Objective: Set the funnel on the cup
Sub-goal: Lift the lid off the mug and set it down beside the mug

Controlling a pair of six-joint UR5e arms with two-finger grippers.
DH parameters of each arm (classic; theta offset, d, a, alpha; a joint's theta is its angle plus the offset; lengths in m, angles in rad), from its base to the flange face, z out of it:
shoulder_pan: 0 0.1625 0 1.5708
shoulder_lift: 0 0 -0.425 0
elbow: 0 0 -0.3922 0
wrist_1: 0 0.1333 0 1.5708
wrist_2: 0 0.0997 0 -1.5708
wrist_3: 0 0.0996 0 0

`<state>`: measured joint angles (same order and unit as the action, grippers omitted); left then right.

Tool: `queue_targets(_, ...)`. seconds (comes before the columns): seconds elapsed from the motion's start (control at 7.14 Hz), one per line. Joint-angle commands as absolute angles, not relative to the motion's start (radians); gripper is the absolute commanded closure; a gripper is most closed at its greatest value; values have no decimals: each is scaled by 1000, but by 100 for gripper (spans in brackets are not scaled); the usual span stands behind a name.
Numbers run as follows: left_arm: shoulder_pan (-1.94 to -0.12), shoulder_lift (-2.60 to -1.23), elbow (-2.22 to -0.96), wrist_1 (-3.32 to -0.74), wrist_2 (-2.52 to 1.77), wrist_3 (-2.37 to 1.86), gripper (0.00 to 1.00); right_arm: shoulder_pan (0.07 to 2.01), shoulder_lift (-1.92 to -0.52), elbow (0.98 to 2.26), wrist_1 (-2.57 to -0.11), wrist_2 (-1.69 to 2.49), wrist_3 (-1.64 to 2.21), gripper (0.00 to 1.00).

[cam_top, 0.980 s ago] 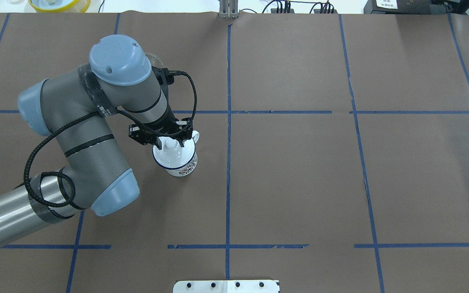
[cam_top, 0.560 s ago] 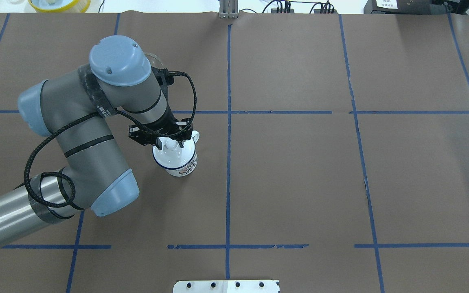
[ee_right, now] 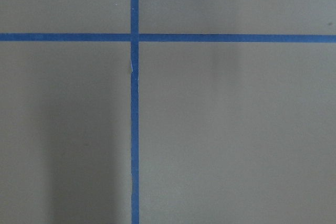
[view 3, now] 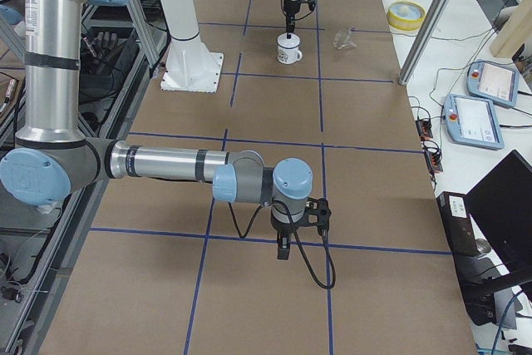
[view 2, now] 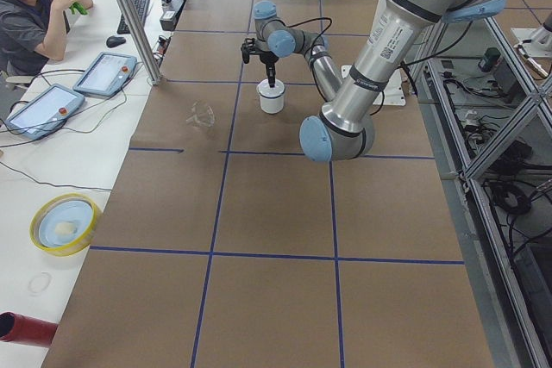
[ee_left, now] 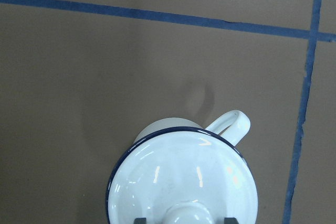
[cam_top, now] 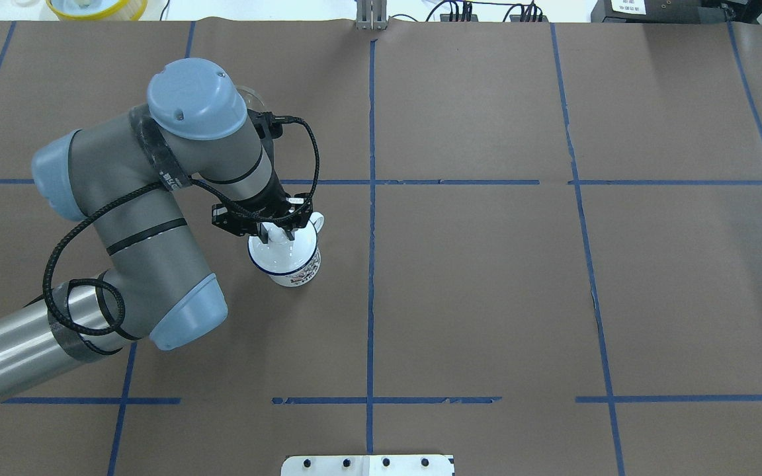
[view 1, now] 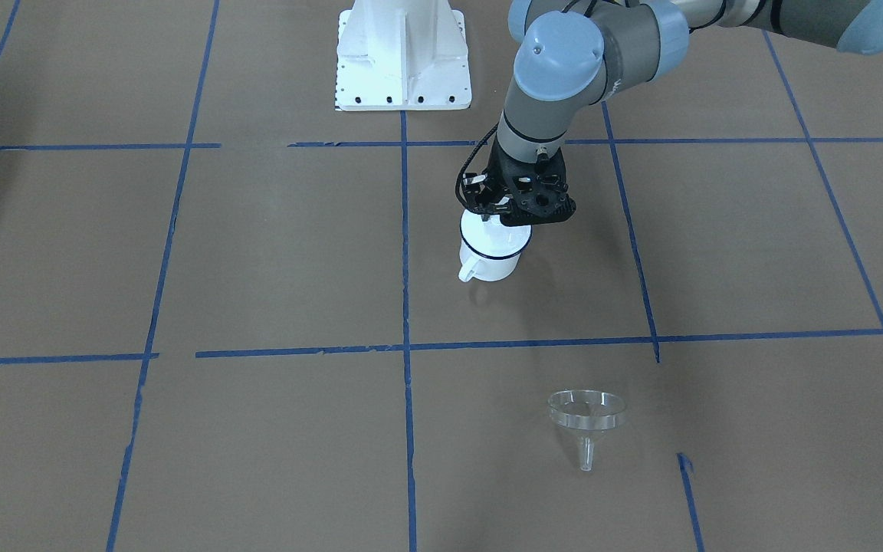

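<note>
The cup, a white mug with a dark blue rim, stands left of the table's middle and shows in the front view. A white knobbed lid sits on it. My left gripper is open, directly over the lid, one finger on each side of the knob with a small gap to each; it also shows from overhead. The clear funnel stands apart on the table's far side, mostly hidden behind my left arm in the overhead view. My right gripper hangs over bare table far from both; it is open.
A white base plate is at the robot's edge of the table. A yellow-rimmed bowl and tablets lie on the side bench, where an operator sits. Blue tape lines cross the brown table cover.
My left arm has stayed in place and the gripper has closed a little over the lid, so the knob is now more covered by the fingers. Cup and lid have not moved.
</note>
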<state>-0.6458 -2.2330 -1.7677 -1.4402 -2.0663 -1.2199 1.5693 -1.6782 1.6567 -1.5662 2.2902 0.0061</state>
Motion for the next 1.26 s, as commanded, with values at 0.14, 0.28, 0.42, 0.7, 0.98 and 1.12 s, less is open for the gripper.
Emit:
queue_targets(0.14, -646, -2233, -1788, -1439, -2066, -1230, 100, 1569, -1678, 1657, -1566, 2290, 6, 0)
queue_targets(0.28, -650, -2229, -1830, -1416, -2066, -1230, 100, 1569, -1678, 1657, -1566, 2290, 6, 0)
queue_targets(0.42, -653, -2230, -1874, -1363, -2065, -1229, 100, 1569, -1678, 1657, -1566, 2290, 6, 0)
queue_targets(0.7, -714, -2218, -1971, -1258, -2063, -1213, 100, 1569, -1678, 1657, -1566, 2290, 6, 0)
queue_targets(0.98, -782, -2075, -2087, -1278, -2063, -1102, 100, 1569, -1678, 1657, -1566, 2290, 6, 0)
queue_targets(1.12, -781, -1978, -2121, -1346, -2063, -1103, 100, 1569, -1678, 1657, -1566, 2290, 6, 0)
